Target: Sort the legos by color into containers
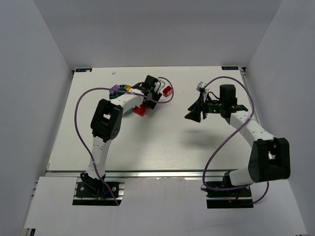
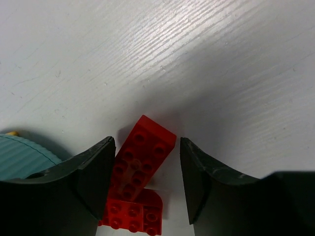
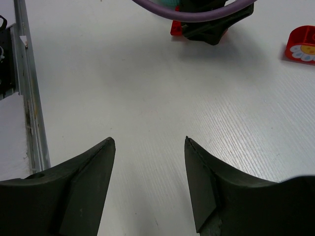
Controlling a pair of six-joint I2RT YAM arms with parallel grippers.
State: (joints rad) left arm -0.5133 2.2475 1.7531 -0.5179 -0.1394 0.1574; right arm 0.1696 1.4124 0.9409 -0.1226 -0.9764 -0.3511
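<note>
Released, the left jaws bracket a tilted red brick, teal cup just outside them, presumably aligned for grasping; the right jaws, released, enclose nothing above the bench.

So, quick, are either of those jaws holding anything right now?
Left gripper: jaws open, straddling a red lego, not clamped on it.
Right gripper: jaws open, nothing between them.

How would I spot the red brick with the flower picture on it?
Find the left arm, stretched toward the table's far side. Just right of its end effector a red lego lies alone. Unlike the two red bricks between the end effector's fingers, it has a rounded top and a white daisy printed on it.
</note>
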